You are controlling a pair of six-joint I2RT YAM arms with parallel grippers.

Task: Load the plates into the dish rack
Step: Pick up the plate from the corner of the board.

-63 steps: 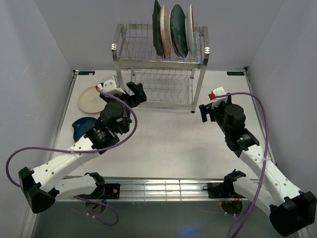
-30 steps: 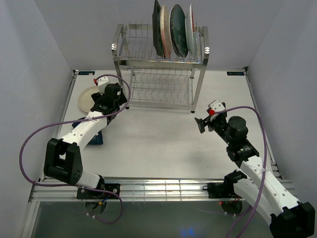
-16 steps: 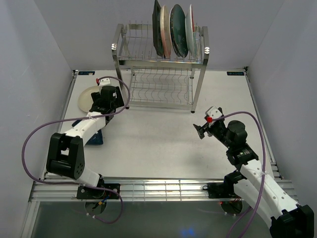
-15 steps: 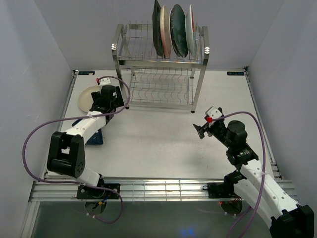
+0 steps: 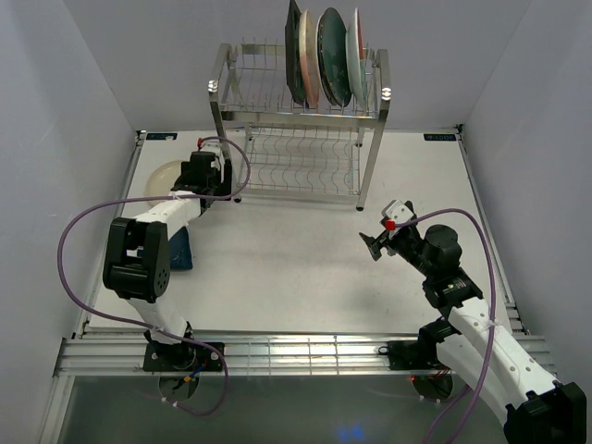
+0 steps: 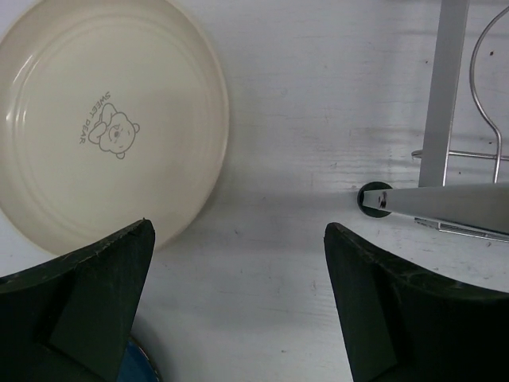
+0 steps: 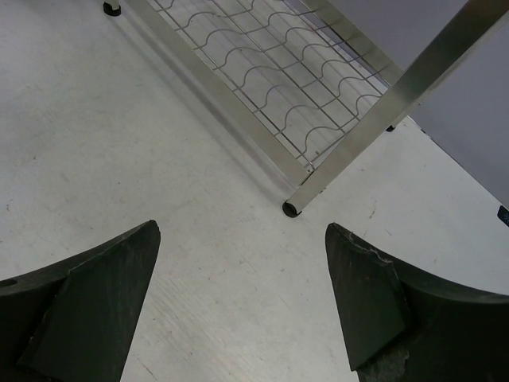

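The dish rack (image 5: 301,139) stands at the back of the table, with several plates (image 5: 324,55) upright in its top tier at the right. A cream plate (image 5: 162,178) with a bear print lies flat at the back left and fills the upper left of the left wrist view (image 6: 103,119). A dark blue plate (image 5: 178,252) lies nearer, partly under the left arm. My left gripper (image 5: 205,176) is open and empty, above the table between the cream plate and the rack's front left leg (image 6: 374,199). My right gripper (image 5: 379,242) is open and empty, in front of the rack's front right leg (image 7: 292,208).
The rack's lower shelf (image 7: 294,72) holds no plates. White walls close in the left, right and back sides. A metal rail (image 5: 296,351) runs along the near edge between the arm bases.
My left arm has lowered, bringing its gripper from high above the table down beside the cream plate by the rack's left leg. My right arm pulled back toward me and lowered.
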